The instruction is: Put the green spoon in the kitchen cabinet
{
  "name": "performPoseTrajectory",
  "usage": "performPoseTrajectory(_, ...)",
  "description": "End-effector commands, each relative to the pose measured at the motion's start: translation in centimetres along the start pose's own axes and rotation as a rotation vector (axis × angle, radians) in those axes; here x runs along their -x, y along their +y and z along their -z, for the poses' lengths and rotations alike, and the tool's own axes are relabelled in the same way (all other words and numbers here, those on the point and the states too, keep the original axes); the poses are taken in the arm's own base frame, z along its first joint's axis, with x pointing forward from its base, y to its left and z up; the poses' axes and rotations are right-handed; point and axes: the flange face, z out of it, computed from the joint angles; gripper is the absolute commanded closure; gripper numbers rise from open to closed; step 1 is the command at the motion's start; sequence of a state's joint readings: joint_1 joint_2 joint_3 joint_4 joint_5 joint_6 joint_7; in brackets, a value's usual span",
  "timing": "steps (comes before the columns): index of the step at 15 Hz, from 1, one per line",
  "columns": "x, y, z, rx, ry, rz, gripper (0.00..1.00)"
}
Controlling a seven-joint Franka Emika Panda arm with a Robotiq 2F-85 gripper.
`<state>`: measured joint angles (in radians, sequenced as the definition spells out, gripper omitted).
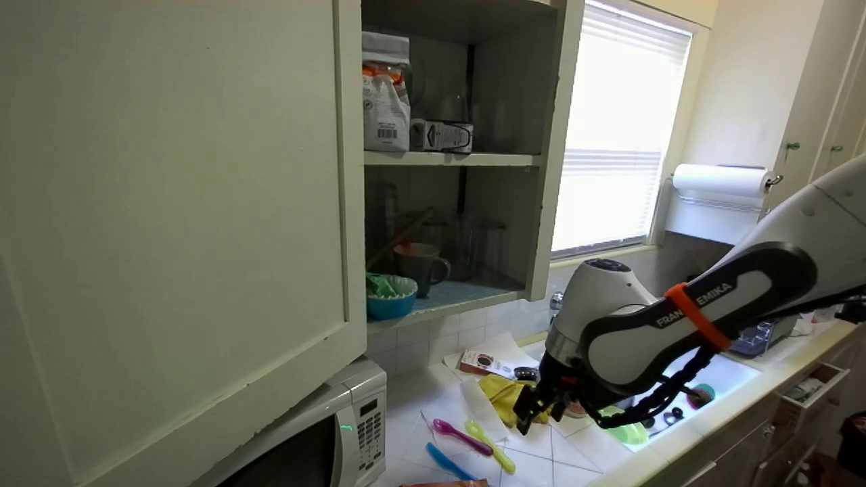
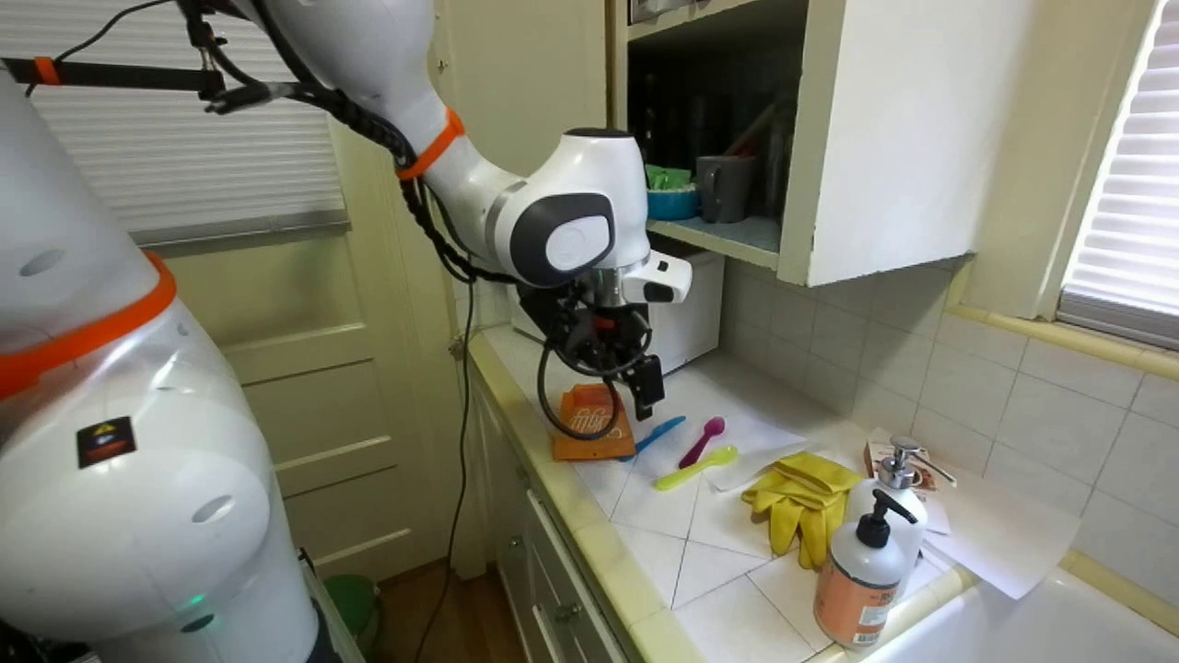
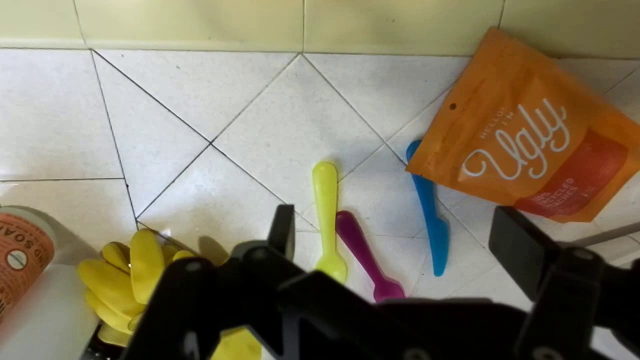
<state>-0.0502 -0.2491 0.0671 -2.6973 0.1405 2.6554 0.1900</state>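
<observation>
The green spoon (image 1: 492,448) is yellow-green and lies on the white tiled counter. It also shows in an exterior view (image 2: 695,468) and in the wrist view (image 3: 326,205), where its bowl end is partly hidden by my gripper. My gripper (image 3: 400,235) is open and empty above the counter. In the wrist view the spoon lies between the fingers, nearer the left one. The gripper also shows in an exterior view (image 1: 540,414). The kitchen cabinet (image 1: 553,196) is open, its large off-white door (image 1: 183,203) swung out. It also shows in an exterior view (image 2: 912,138).
A purple spoon (image 3: 362,250) touches or nearly touches the green one. A blue knife (image 3: 434,225) lies partly under an orange pouch (image 3: 530,130). Yellow gloves (image 2: 806,502) and soap bottles (image 2: 861,580) stand nearby. A blue bowl (image 1: 392,304) and mug (image 1: 421,267) occupy the lower shelf.
</observation>
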Motion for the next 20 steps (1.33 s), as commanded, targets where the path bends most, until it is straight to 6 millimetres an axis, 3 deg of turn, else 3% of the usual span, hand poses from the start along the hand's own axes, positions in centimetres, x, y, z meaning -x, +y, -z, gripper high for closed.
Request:
performPoseTrajectory(1, -0.5, 0.4, -1.0, -0.001, 0.001, -0.012, 0.00)
performPoseTrajectory(4, -1.6, 1.0, -3.0, 0.004, -0.015, -0.027, 0.00)
performPoseTrajectory(8, -2.0, 0.8, -3.1, 0.003, -0.015, -0.025, 0.00)
performPoseTrajectory(20, -5.9, 3.1, -10.1, 0.040, 0.030, -0.164, 0.00)
